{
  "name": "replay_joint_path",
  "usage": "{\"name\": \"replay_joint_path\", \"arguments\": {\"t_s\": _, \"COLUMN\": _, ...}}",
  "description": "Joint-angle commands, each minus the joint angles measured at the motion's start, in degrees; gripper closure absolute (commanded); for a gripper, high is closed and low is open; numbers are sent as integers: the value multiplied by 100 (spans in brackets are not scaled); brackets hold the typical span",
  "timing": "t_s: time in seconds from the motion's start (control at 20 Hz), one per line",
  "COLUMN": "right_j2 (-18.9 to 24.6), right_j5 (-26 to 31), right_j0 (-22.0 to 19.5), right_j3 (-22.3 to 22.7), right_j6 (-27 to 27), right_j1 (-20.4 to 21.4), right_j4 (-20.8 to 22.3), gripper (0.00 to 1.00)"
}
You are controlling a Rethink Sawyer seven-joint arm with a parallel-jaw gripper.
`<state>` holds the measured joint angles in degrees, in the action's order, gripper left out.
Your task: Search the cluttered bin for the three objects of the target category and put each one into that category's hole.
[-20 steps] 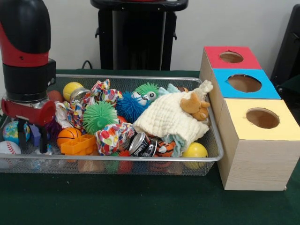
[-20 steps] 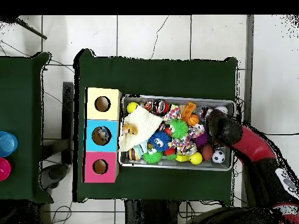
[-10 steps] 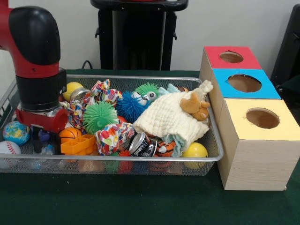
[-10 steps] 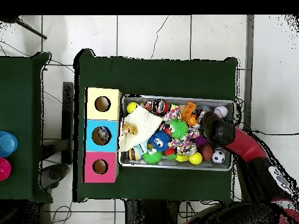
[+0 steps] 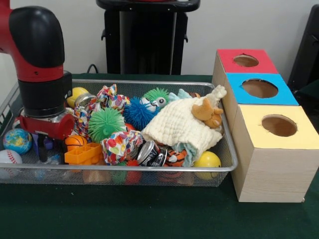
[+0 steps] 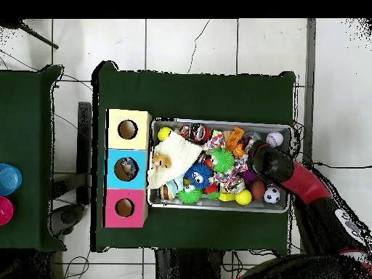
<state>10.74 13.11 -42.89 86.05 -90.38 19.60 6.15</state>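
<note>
My pincer (image 5: 49, 149) hangs low in the bin (image 5: 149, 170) at its end farthest from the box (image 5: 271, 149), beside the small basketball (image 5: 74, 141) — I cannot tell whether it is wide, narrow, or holding anything. The box has three holes: red, blue, yellow. I count three spiky balls — two green, one blue (image 5: 137, 113) — and two yellow balls. From above my arm (image 6: 280, 166) hides the pincer, yet a soccer ball (image 6: 272, 194) shows there that the front view lacks.

I see toys packing most of the bin (image 5: 227, 149); the cream cloth (image 5: 179, 127) heaps its right end. The three box holes (image 5: 260, 88) lie unobstructed.
</note>
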Motion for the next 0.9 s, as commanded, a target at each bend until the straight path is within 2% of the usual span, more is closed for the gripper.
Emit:
{"name": "replay_joint_path", "arguments": {"t_s": 0.05, "right_j2": 538, "right_j5": 5, "right_j0": -73, "right_j3": 288, "right_j6": -478, "right_j1": -496, "right_j4": 123, "gripper": 0}}
{"name": "replay_joint_path", "arguments": {"t_s": 0.5, "right_j2": 452, "right_j5": -347, "right_j0": -21, "right_j3": 116, "right_j6": -424, "right_j1": -679, "right_j4": 335, "gripper": 0}}
{"name": "replay_joint_path", "arguments": {"t_s": 0.9, "right_j2": -114, "right_j5": -907, "right_j0": 368, "right_j3": -504, "right_j6": -347, "right_j1": -1089, "right_j4": 758, "gripper": 0}}
